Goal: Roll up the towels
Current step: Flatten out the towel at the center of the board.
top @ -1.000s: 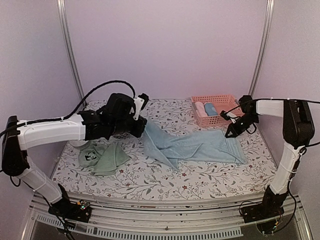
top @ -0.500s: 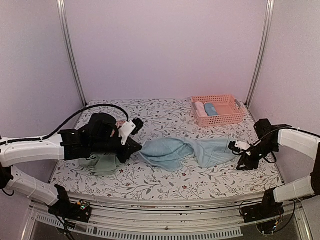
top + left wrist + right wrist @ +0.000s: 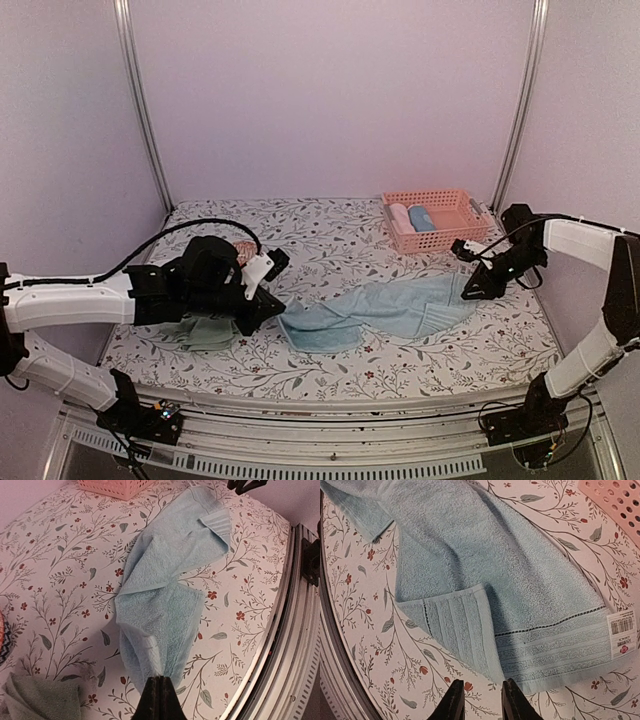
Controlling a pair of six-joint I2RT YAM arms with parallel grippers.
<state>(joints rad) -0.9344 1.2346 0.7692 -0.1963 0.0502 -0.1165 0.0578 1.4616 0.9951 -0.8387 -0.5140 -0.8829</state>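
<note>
The blue towel (image 3: 395,308) lies crumpled on the table (image 3: 330,240). Its long axis runs left to right, and the right end sits a bit farther back, near the basket (image 3: 440,241). The left gripper (image 3: 279,308) has its fingers pressed together on the towel's left end. The right gripper (image 3: 470,292) hangs at the right end, fingers slightly apart, holding nothing. The green towel (image 3: 205,333) sits bunched under the left arm.

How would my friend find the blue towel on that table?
On the flowery table, look at the middle, nearer than the pink basket. The blue towel lies there long and rumpled. It is light blue and unrolled, unlike the green towel bunched at the left.
</note>
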